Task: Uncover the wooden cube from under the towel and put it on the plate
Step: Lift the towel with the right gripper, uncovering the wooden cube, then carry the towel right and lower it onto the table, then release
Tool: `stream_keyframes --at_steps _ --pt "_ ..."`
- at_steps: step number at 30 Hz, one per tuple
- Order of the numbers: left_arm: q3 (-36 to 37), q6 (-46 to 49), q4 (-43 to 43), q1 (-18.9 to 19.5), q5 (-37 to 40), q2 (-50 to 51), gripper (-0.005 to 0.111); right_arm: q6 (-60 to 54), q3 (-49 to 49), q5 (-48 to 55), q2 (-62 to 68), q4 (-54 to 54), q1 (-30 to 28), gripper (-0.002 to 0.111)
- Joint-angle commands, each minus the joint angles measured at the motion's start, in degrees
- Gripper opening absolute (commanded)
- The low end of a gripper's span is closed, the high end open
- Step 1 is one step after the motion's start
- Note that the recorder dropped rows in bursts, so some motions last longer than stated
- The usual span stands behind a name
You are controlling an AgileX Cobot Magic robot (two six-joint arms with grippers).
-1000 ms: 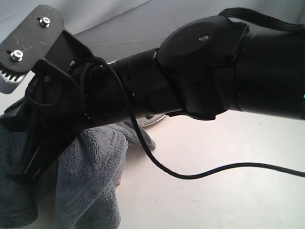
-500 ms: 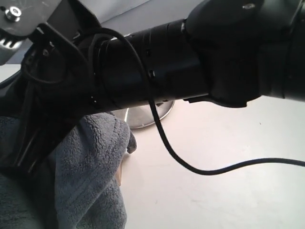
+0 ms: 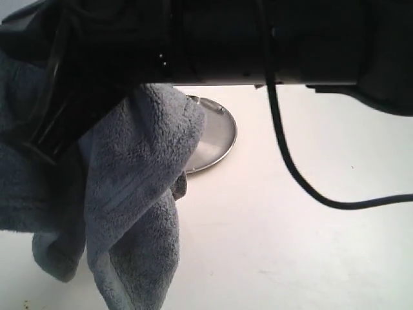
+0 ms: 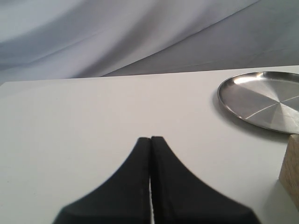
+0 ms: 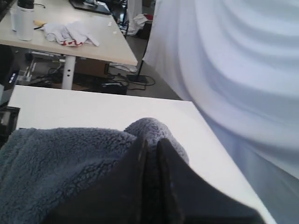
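I see the towel [image 3: 129, 194] hanging raised on the left, so uncovering looks done. The plate [image 3: 216, 139] beyond it holds nothing. The wooden cube [image 4: 292, 172] sits exposed just beside the plate, not on it; placing remains. My right gripper [image 5: 150, 144] pinches the towel; my left gripper [image 4: 150, 140] is pressed together, empty

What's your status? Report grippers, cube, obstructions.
Right gripper shut on towel, towel hanging. Left gripper shut, empty. Wooden cube exposed beside plate, not on it. Plate bare.
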Motion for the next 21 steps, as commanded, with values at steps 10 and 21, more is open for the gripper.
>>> stream_keyframes --at_steps 10,21 --pt "0.24 0.17 0.22 -0.34 -0.48 -0.24 0.000 -0.24 2.02 -18.62 -5.55 -1.96 -1.59 0.000" --pt "0.24 0.21 0.22 -0.34 -0.48 -0.24 0.000 -0.24 16.20 -23.69 -9.48 0.36 -16.83 0.000"
